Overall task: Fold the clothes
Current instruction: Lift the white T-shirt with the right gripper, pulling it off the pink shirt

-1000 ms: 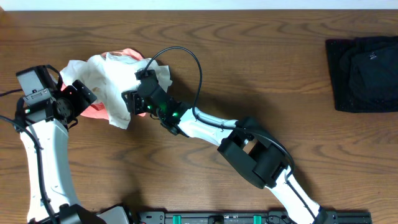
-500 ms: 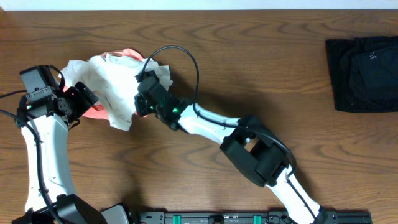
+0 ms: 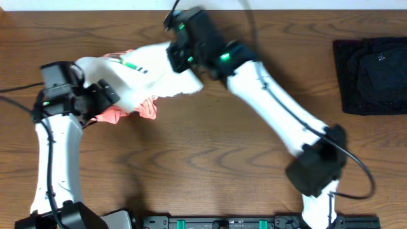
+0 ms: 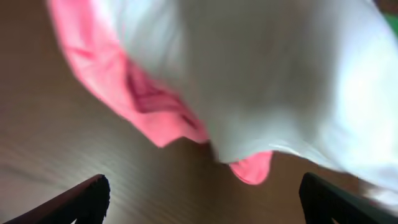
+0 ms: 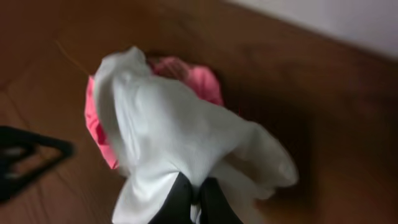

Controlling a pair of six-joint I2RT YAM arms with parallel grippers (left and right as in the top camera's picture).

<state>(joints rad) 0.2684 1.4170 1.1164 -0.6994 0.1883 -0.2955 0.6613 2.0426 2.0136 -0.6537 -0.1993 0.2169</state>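
The white T-shirt (image 3: 143,73) hangs stretched above the table. My right gripper (image 3: 182,58) is shut on its right end near the far edge. In the right wrist view the fabric (image 5: 180,137) bunches between the closed fingers of the gripper (image 5: 194,194). The coral-pink shirt (image 3: 127,113) lies crumpled beneath the white one, partly covered by it. It also peeks out behind the white cloth (image 5: 200,78). My left gripper (image 3: 105,95) stands open at the pile's left side. In the left wrist view its gripper (image 4: 202,193) holds nothing, with white (image 4: 280,81) and pink (image 4: 143,93) cloth ahead of it.
A black folded garment (image 3: 372,73) lies at the table's far right edge. Bare wooden tabletop (image 3: 210,146) spreads between the pile and that garment. A cable loops from the right arm near the top edge.
My right gripper closed on the white T-shirt and swung up and right, lifting and stretching it off the pink shirt. My left arm shifted slightly right, still open.
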